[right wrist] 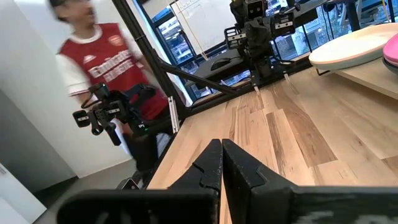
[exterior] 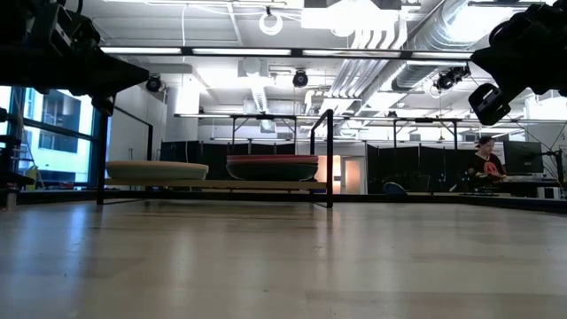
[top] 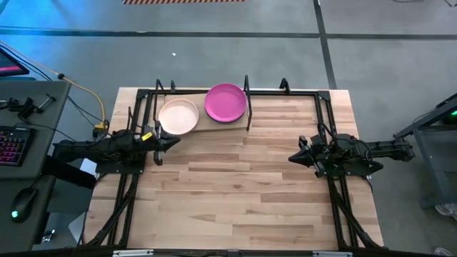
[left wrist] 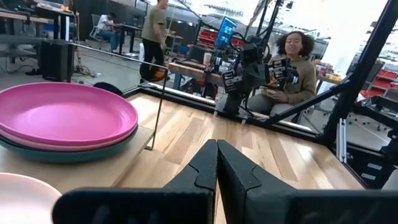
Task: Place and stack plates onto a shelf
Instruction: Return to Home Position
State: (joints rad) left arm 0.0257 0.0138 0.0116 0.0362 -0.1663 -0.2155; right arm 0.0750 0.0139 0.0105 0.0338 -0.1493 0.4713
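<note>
I look down on a broad wooden table (top: 235,193). Along its far edge sits the shelf (top: 214,126), a narrow pale board inside thin black rods.

Two stacks of plates rest on that board, side by side, close together. The stack nearer my left arm is topped by the cream plate (top: 178,116). The other is topped by the magenta plate (top: 226,102).

From the left wrist camera I see a light pink plate (left wrist: 74,147) directly under the magenta one, and a darker teal plate (left wrist: 74,157) beneath both.

The left gripper (top: 170,140) hangs above the table just in front of the cream stack. Its two fingers are pressed together, with nothing between them. The right gripper (top: 293,158) hangs well apart from the shelf, on the table's right side, likewise closed and empty.

I judge the plates to be light, stiff and smooth, so likely slippery but not fragile. The raised rim is the place to pinch, since the nested plates offer no other edge.
</note>
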